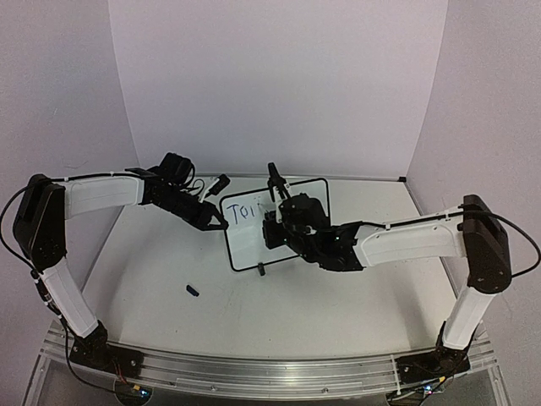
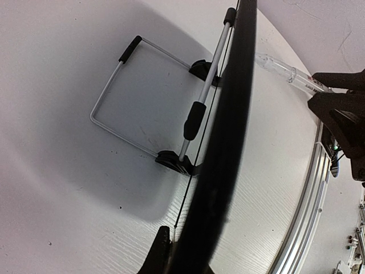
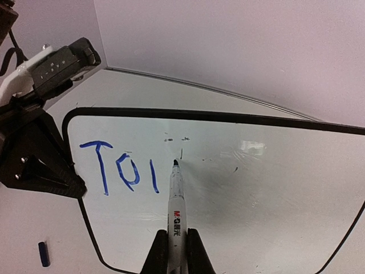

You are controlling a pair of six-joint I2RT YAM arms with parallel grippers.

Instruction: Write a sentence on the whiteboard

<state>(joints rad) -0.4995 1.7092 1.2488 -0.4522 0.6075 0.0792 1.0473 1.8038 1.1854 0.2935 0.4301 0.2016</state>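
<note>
The whiteboard stands upright at mid-table, with its black frame and white face in the right wrist view. Blue lettering reads "To" plus one vertical stroke, and also shows in the top view. My right gripper is shut on a white marker. The marker's tip is at the board just right of the last stroke. My left gripper is shut on the board's left edge, which shows edge-on as a dark band in the left wrist view.
A small blue cap lies on the table in front of the board, left of it, and also shows in the right wrist view. The board's wire stand rests on the table behind it. The backdrop walls enclose the far side.
</note>
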